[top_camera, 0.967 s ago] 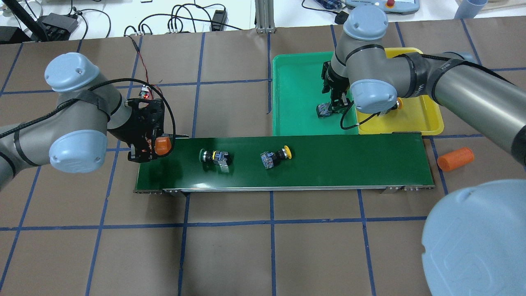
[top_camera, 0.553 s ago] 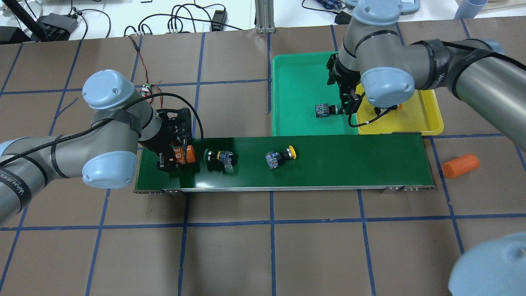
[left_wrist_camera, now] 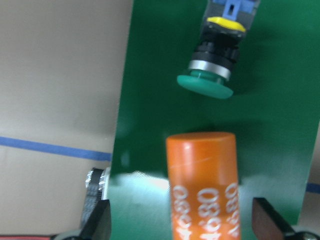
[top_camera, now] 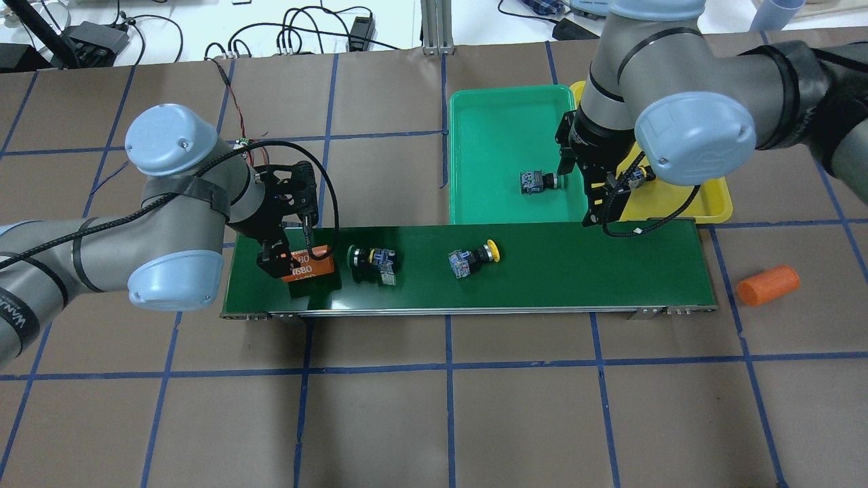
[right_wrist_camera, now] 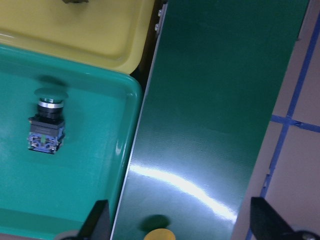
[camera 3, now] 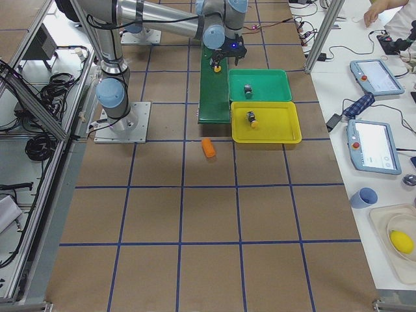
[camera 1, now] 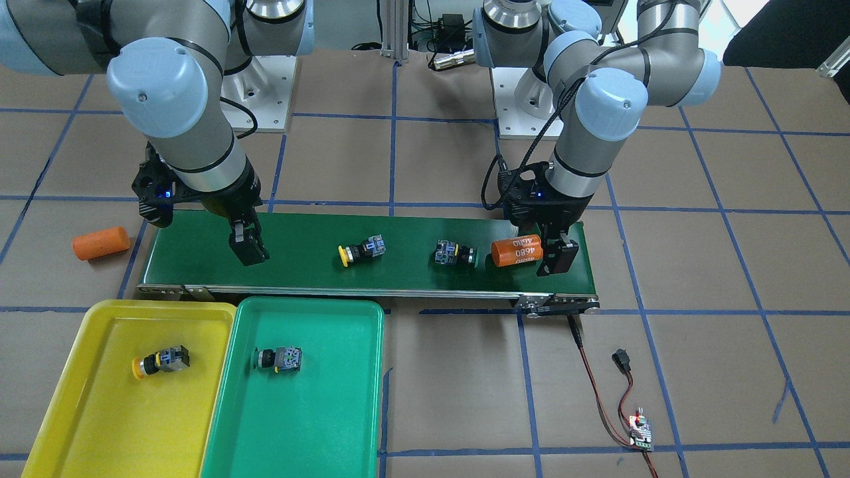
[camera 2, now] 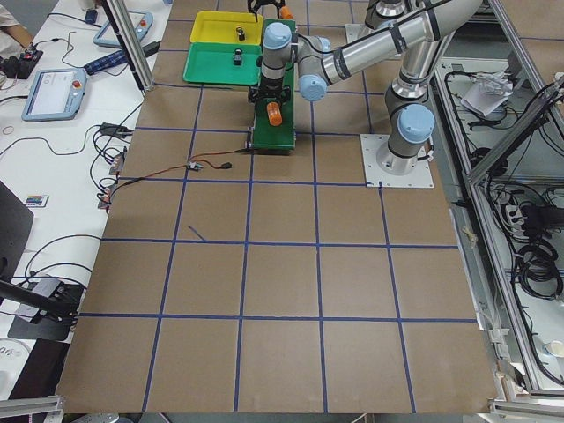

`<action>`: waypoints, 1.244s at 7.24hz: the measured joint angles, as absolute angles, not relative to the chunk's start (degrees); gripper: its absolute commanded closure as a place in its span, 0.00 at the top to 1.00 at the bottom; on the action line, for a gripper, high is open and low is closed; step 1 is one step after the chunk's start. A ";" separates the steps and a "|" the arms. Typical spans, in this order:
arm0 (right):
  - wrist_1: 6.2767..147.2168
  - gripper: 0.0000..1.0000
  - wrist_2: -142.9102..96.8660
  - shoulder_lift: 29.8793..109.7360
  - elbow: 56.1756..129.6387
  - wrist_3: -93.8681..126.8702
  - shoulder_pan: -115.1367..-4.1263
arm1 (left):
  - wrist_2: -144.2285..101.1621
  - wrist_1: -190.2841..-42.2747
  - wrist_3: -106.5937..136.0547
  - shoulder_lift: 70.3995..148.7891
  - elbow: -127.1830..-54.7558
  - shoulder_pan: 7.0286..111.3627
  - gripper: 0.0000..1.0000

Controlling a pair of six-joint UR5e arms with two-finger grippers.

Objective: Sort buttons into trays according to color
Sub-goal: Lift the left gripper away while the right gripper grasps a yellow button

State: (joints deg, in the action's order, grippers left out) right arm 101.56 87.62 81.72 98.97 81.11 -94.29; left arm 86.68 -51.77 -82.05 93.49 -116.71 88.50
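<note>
On the green tray point(top_camera: 495, 115) lies one green button point(top_camera: 536, 181). A yellow button point(camera 1: 159, 362) lies in the yellow tray point(camera 1: 99, 425). Another green button point(top_camera: 369, 261) and another yellow button point(top_camera: 475, 257) lie on their sides on the belt. My right gripper point(top_camera: 600, 203) hangs open and empty over the belt's far edge beside the green tray. My left gripper point(top_camera: 281, 261) is open at the belt's left end. Its fingers point(left_wrist_camera: 97, 222) straddle an orange cylinder point(left_wrist_camera: 202, 185) without touching it.
The dark-green conveyor belt point(top_camera: 576, 271) runs across the table in front of both trays. A second orange cylinder point(top_camera: 767, 285) lies on the table past the belt's right end. A small circuit board point(camera 1: 639, 431) with red wires sits near the belt's left end.
My left gripper lowered the orange cylinder onto the belt and opened. My right gripper let go of the green button in the green tray and moved towards the belt. Both belt buttons drifted right.
</note>
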 measured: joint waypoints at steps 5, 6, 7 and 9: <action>103.87 1.00 86.17 80.39 103.37 82.87 -97.61 | 86.95 -65.81 -60.67 86.71 -103.28 88.72 1.00; 106.03 1.00 86.12 79.17 103.48 84.77 -98.71 | 87.35 -67.12 -53.31 87.08 -101.10 88.50 1.00; 107.50 1.00 86.06 77.95 103.56 86.07 -99.83 | 88.55 -69.58 -46.60 87.81 -98.69 88.32 1.00; 108.41 1.00 84.75 76.33 103.68 87.63 -101.27 | 90.79 -74.11 -29.76 88.85 -95.72 88.28 1.00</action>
